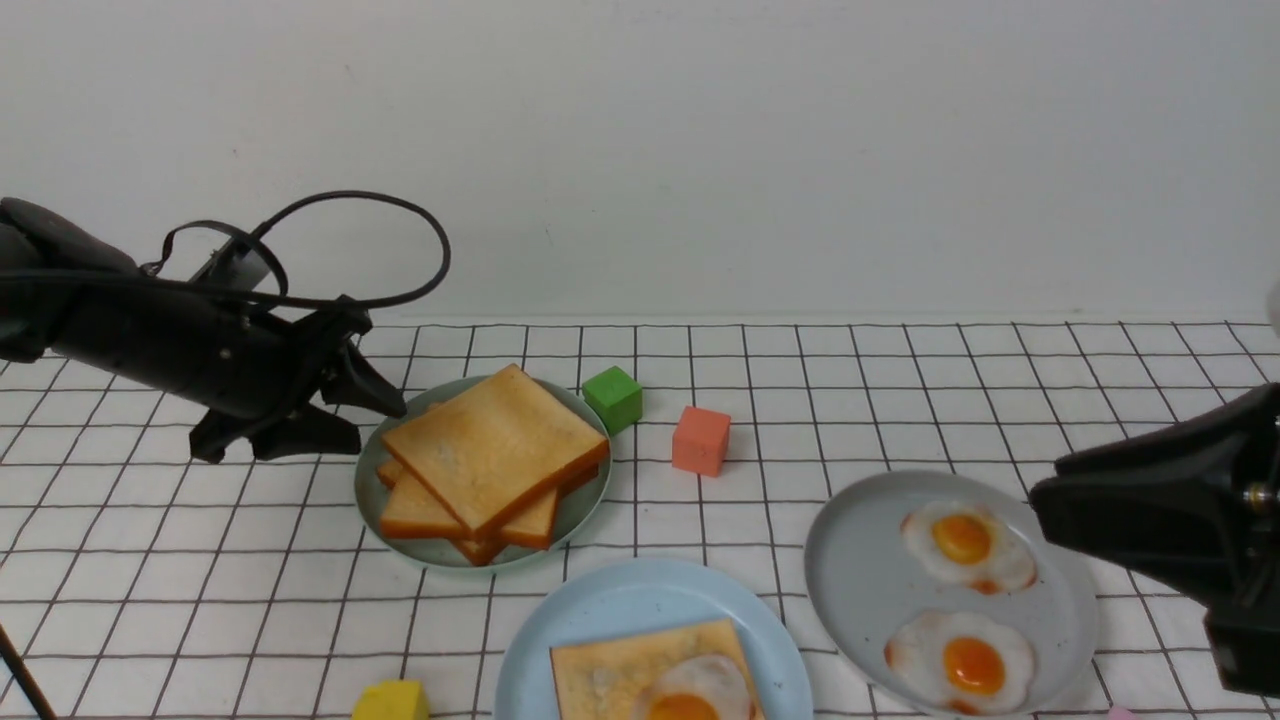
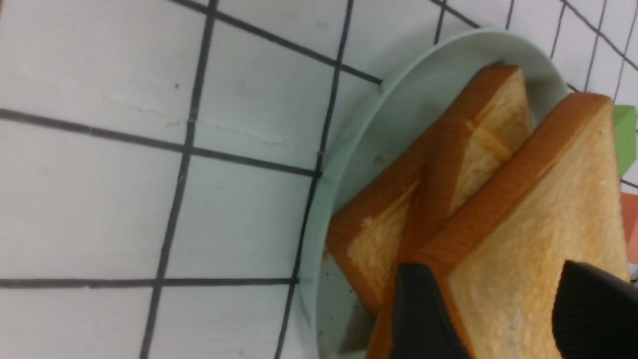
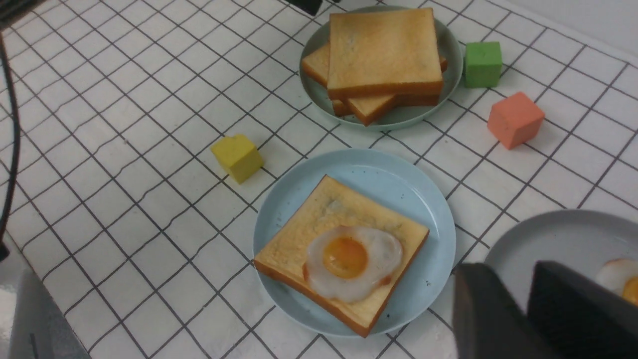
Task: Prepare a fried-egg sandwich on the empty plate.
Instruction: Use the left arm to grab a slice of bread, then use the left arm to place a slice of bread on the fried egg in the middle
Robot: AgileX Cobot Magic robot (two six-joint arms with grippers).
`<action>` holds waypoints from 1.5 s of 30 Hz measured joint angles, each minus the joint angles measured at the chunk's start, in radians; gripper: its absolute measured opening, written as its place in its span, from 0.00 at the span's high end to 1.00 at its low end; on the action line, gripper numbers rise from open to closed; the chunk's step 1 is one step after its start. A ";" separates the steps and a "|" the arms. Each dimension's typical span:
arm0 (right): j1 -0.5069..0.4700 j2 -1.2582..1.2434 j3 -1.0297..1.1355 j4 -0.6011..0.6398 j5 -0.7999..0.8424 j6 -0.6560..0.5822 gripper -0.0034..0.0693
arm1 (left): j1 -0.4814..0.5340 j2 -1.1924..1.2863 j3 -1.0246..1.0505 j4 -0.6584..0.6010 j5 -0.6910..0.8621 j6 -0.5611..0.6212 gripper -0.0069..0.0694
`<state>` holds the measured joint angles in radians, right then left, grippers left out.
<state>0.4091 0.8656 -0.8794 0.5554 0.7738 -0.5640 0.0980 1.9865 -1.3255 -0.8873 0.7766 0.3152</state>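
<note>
Nearest, the pale blue plate (image 1: 620, 610) carries one toast slice (image 1: 605, 668) with a fried egg (image 1: 695, 695) lying on top, and a yellow cube (image 1: 392, 702) sits near it. To the right, the right gripper (image 3: 513, 271) hangs at the edge of the grey plate (image 1: 860, 560) holding two eggs (image 1: 965, 545), its jaws almost together and empty. Farther back, the left gripper (image 1: 380, 422) hovers open just left of the toast pile (image 1: 495, 445) on the green plate (image 1: 370, 500), gripping nothing.
</note>
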 joint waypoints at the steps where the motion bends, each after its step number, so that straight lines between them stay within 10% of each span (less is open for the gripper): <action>1: 0.000 0.000 0.000 0.006 0.000 -0.010 0.93 | 0.000 0.008 0.000 -0.005 0.001 0.004 0.42; 17: 0.000 0.000 0.000 0.027 -0.007 -0.040 0.97 | 0.000 0.083 0.000 -0.170 0.009 0.192 0.48; 25: 0.000 0.000 0.000 0.035 -0.007 -0.040 0.96 | 0.001 0.071 0.000 -0.173 0.067 0.350 0.85; 35: 0.000 0.000 0.000 0.063 0.020 -0.040 0.95 | -0.009 -0.133 0.000 -0.201 0.390 0.608 0.85; 45: 0.000 0.000 0.000 0.064 0.050 -0.040 0.94 | -0.172 -0.137 0.235 -0.227 0.396 0.685 0.85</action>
<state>0.4091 0.8656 -0.8794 0.6192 0.8241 -0.6042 -0.0736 1.8492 -1.0909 -1.1144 1.1723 1.0003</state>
